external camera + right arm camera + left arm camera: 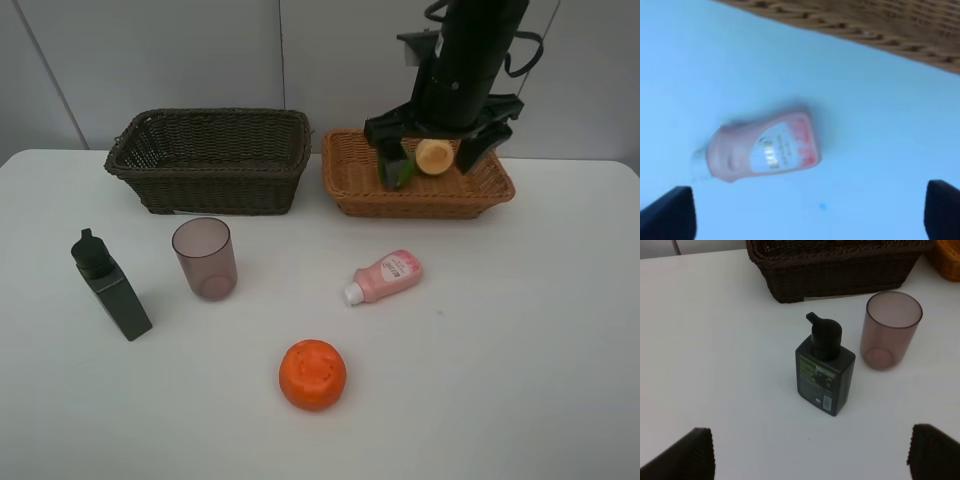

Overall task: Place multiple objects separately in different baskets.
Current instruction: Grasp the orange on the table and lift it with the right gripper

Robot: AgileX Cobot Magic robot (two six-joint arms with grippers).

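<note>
While the right gripper [805, 217] hung open and empty in front of the tan basket [350, 192], the lime [403, 172] and peach fruit [434, 157] lay inside it, evidently grouped as fruit. The left gripper [815, 452], also open, faced the dark green bottle [825, 375] and cup [890, 330], left of the unsorted pink bottle [388, 275] and orange [313, 374].

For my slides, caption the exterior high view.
Open right pincer in front of tan basket holding lime and peach-coloured fruit; orange, pink squeeze bottle, mauve cup, dark pump bottle on table.
</note>
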